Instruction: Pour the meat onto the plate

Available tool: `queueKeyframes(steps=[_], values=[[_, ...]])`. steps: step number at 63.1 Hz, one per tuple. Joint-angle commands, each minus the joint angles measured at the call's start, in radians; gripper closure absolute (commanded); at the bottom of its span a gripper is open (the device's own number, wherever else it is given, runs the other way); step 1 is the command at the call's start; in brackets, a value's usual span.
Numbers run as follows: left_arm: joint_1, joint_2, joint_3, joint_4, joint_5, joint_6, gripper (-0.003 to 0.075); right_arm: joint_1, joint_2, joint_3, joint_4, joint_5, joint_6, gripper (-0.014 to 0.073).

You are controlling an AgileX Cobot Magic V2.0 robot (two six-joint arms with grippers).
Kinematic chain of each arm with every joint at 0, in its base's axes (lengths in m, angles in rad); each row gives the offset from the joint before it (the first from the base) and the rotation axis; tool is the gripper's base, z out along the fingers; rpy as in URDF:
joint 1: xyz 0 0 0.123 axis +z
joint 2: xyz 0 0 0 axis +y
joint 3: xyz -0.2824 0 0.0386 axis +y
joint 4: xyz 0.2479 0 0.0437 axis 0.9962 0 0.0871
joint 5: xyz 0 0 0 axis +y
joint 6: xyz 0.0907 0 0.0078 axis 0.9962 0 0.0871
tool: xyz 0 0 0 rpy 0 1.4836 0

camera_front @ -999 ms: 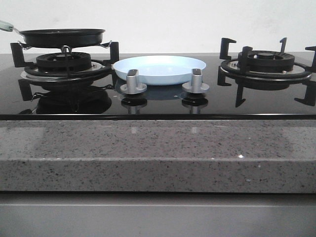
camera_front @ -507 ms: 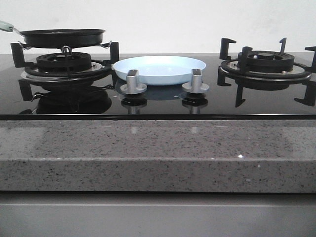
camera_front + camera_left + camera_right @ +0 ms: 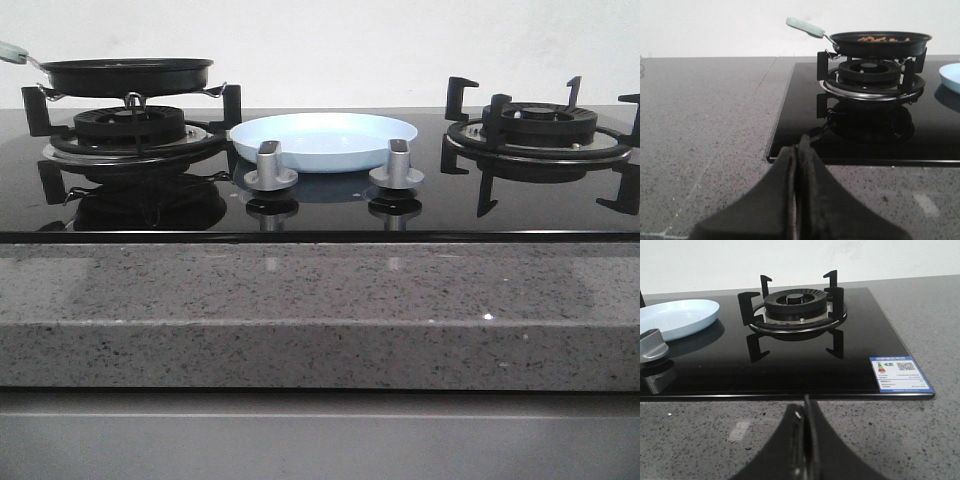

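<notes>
A plain white wall backs my grey speckled stone table (image 3: pixel 300 300), and set into it is the glossy black glass hob (image 3: pixel 330 205). Against the front pictures from a second and half a second ago, I find nothing shifted. On the hob's left burner (image 3: pixel 130 130) sits the black frying pan (image 3: pixel 125 75), its pale handle (image 3: pixel 805 27) pointing away from the plate. The right burner (image 3: pixel 540 125) carries nothing. Between the burners, the pale blue plate (image 3: pixel 323 140) rests bare on the glass, just behind two silver knobs (image 3: pixel 270 165). The meat (image 3: pixel 882 38) shows as small orange-brown pieces inside the pan. My left claw (image 3: pixel 799 165) is pressed closed on nothing above the table; my right claw (image 3: pixel 806 415) likewise, fingers together near the hob's front edge.
</notes>
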Motion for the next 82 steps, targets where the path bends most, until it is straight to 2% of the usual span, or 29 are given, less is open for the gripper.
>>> queueKeyframes(steps=[1, 5, 11, 19, 25, 39, 48, 56, 61, 64, 73, 76, 82], values=[[0.001, -0.017, 0.004, -0.011, -0.143, -0.006, 0.0741, -0.007, -0.016, -0.007, -0.009, -0.089, -0.003, 0.0652], [0.001, -0.017, -0.019, -0.011, -0.153, -0.006, 0.0741, -0.007, -0.016, -0.018, -0.009, -0.076, -0.003, 0.0652], [0.001, -0.006, -0.1, -0.011, -0.081, -0.006, 0.0741, -0.007, -0.016, -0.065, -0.021, -0.029, -0.003, 0.0652], [0.001, 0.075, -0.253, -0.011, 0.037, -0.006, 0.0741, -0.007, 0.008, -0.186, -0.051, 0.088, -0.003, 0.0652], [0.001, 0.189, -0.366, -0.011, 0.078, -0.006, 0.0741, -0.007, 0.072, -0.313, -0.059, 0.172, -0.003, 0.0652], [0.001, 0.468, -0.562, -0.011, 0.084, -0.006, 0.0741, -0.007, 0.321, -0.579, -0.077, 0.268, -0.003, 0.0652], [0.001, 0.507, -0.591, -0.011, 0.068, -0.006, 0.0741, -0.007, 0.425, -0.677, -0.077, 0.341, -0.003, 0.0652], [0.001, 0.505, -0.591, -0.011, 0.053, -0.006, 0.0724, -0.007, 0.451, -0.689, -0.077, 0.337, -0.003, 0.0643], [0.001, 0.505, -0.591, -0.011, 0.054, -0.006, 0.0634, -0.007, 0.451, -0.689, -0.077, 0.337, -0.003, 0.0589], [0.001, 0.505, -0.591, -0.011, 0.054, -0.006, 0.0544, -0.007, 0.451, -0.689, -0.077, 0.337, -0.003, 0.054], [0.001, 0.505, -0.591, -0.011, 0.054, -0.006, 0.0191, -0.007, 0.451, -0.689, -0.077, 0.336, -0.003, 0.0276], [0.001, 0.505, -0.591, -0.011, 0.054, -0.006, 0.0114, -0.007, 0.451, -0.689, -0.077, 0.336, -0.003, 0.0179], [0.001, 0.505, -0.591, -0.011, 0.054, -0.006, 0.0062, -0.007, 0.451, -0.689, -0.077, 0.337, -0.003, 0.0036]])
